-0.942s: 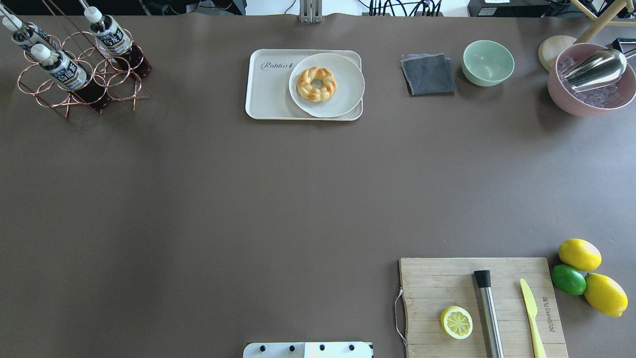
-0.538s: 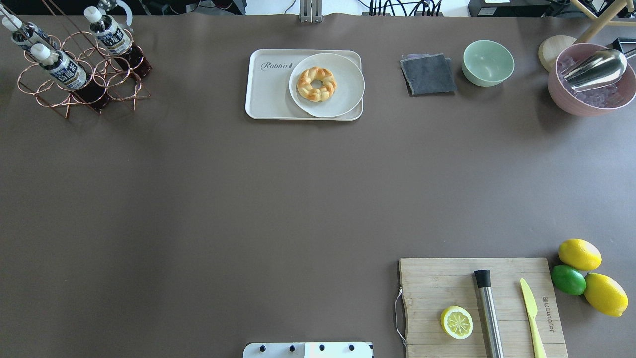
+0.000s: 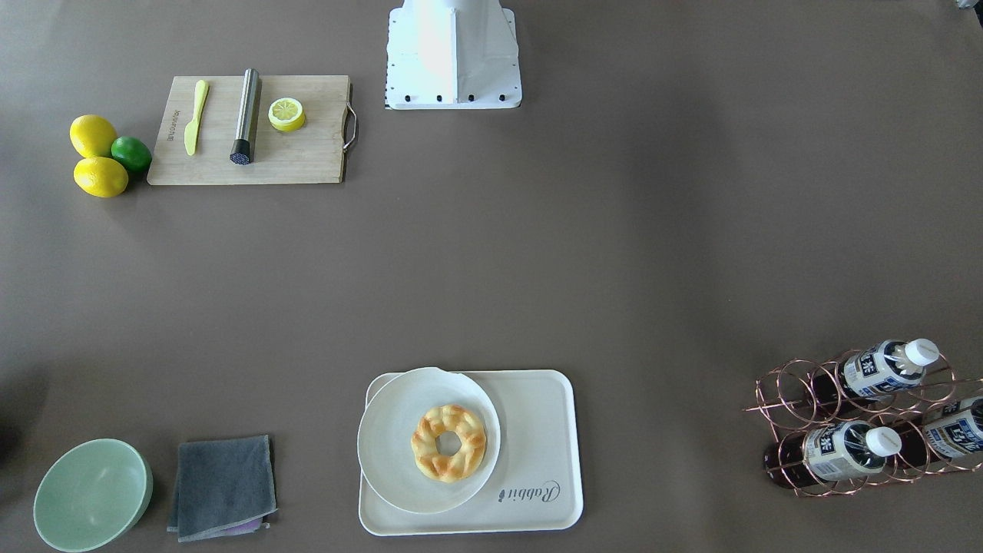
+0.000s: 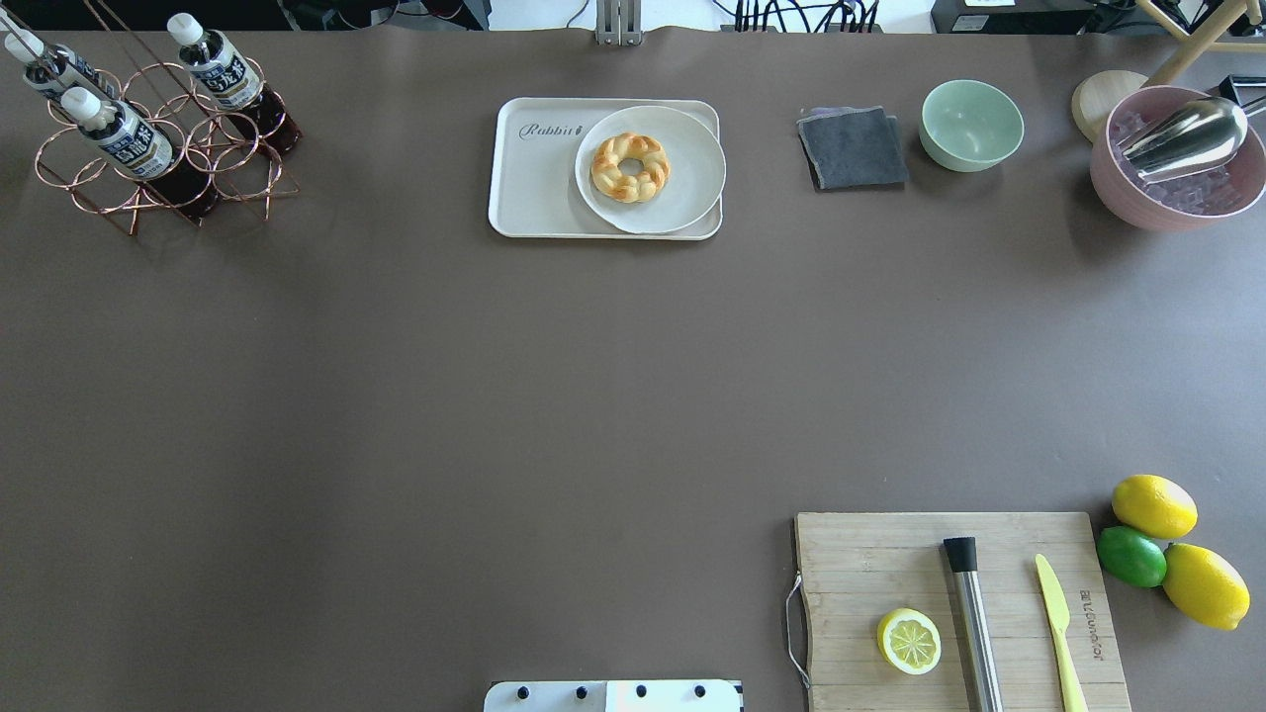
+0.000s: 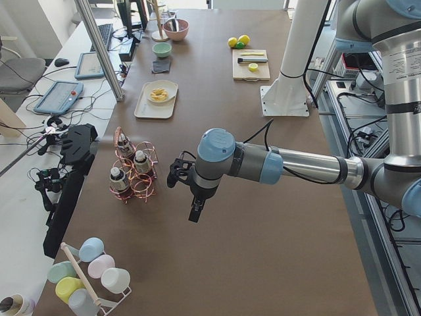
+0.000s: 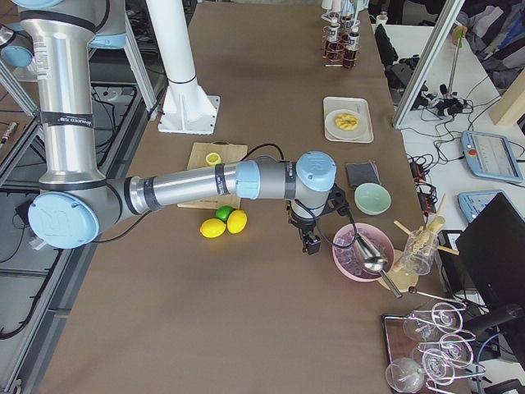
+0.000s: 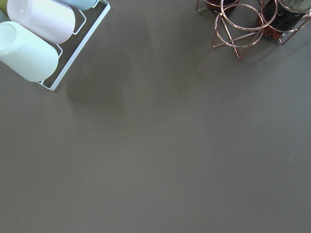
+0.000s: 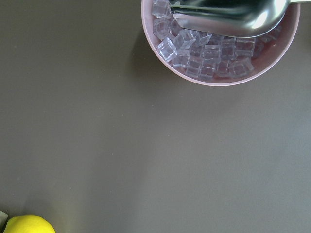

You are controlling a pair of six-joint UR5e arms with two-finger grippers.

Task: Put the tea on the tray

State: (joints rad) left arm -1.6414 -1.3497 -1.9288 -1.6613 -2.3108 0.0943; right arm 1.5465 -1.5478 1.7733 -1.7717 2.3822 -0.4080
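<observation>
Three tea bottles (image 4: 124,138) with white caps lie tilted in a copper wire rack (image 4: 237,163) at the far left of the table; they also show in the front view (image 3: 845,449). The cream tray (image 4: 534,188) with "Rabbit" lettering sits at the far middle and bears a white plate (image 4: 692,188) with a braided bread ring (image 4: 630,166). My left gripper (image 5: 195,214) hangs over bare table beside the rack, apart from the bottles; I cannot tell whether it is open. My right gripper (image 6: 311,245) hangs near the pink bowl (image 6: 361,250); I cannot tell its state either.
A grey cloth (image 4: 853,148), a green bowl (image 4: 971,124) and a pink bowl of ice with a metal scoop (image 4: 1187,133) stand far right. A cutting board (image 4: 870,564) with half a lemon, a muddler and a knife lies near right, with lemons and a lime (image 4: 1132,556) beside it. Cups in a white holder (image 7: 39,39) lie left of the rack.
Nothing on the table has moved. A pale shape that showed briefly behind the rack at the far edge is gone.
</observation>
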